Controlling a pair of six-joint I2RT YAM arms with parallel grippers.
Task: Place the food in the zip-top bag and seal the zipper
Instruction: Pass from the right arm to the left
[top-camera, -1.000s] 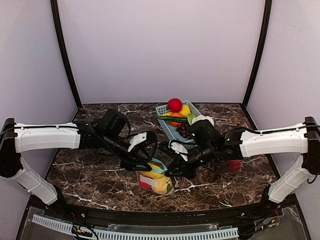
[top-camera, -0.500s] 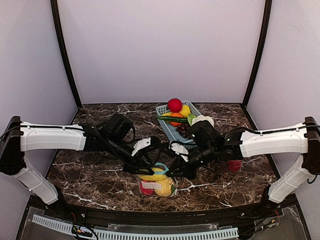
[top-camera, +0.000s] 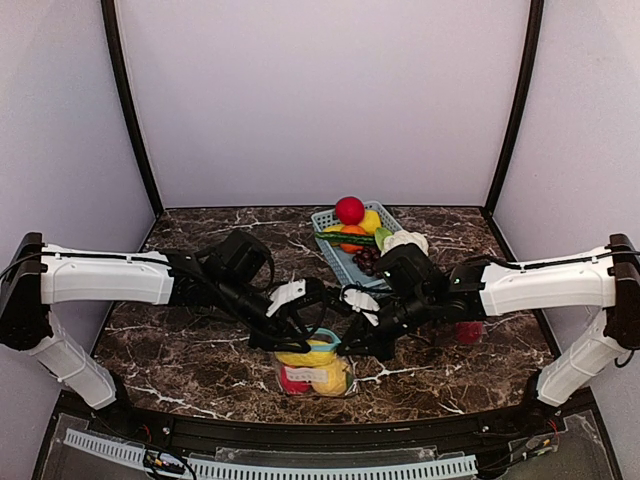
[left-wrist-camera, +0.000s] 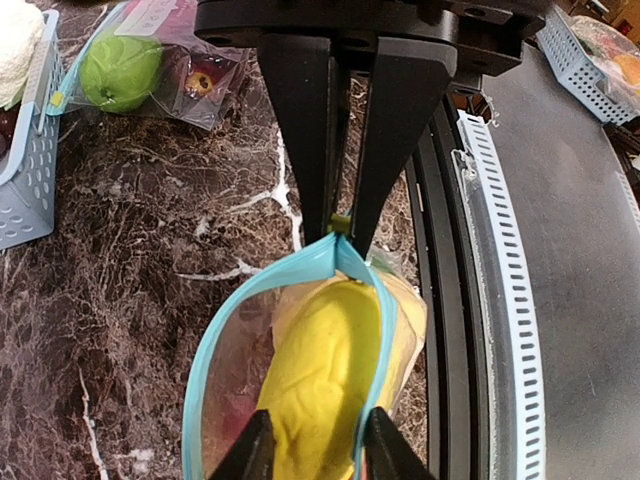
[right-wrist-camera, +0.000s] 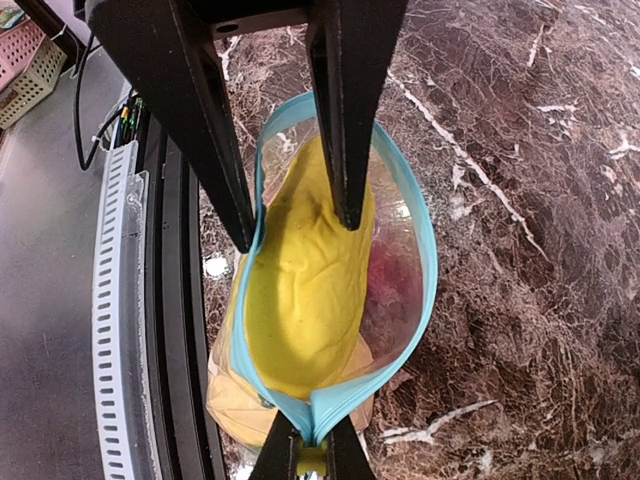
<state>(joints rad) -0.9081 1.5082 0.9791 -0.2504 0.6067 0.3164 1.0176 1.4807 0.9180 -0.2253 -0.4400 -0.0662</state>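
Note:
The clear zip-top bag (top-camera: 318, 375) with a light-blue zipper rim (right-wrist-camera: 425, 260) lies near the table's front edge with its mouth open. A long yellow fruit (left-wrist-camera: 320, 370) fills the mouth, and a red-pink fruit (right-wrist-camera: 395, 280) lies beside it inside. My left gripper (top-camera: 298, 335) reaches into the mouth. Its fingers (left-wrist-camera: 252, 448) flank the yellow fruit, one of them against the rim. My right gripper (right-wrist-camera: 310, 440) is shut on the zipper's end, by the yellow-green slider, and also shows in the left wrist view (left-wrist-camera: 340, 235).
A light-blue lattice basket (top-camera: 335, 255) behind the grippers holds a red apple (top-camera: 349, 210), a yellow fruit, an orange, a cucumber and grapes. A second bag with a green apple (left-wrist-camera: 120, 65) lies farther right. The black front rail (left-wrist-camera: 440, 300) runs just beside the bag.
My left gripper has moved right and down into the bag's mouth with the yellow fruit. The bag has shifted slightly right. My right gripper has kept its hold.

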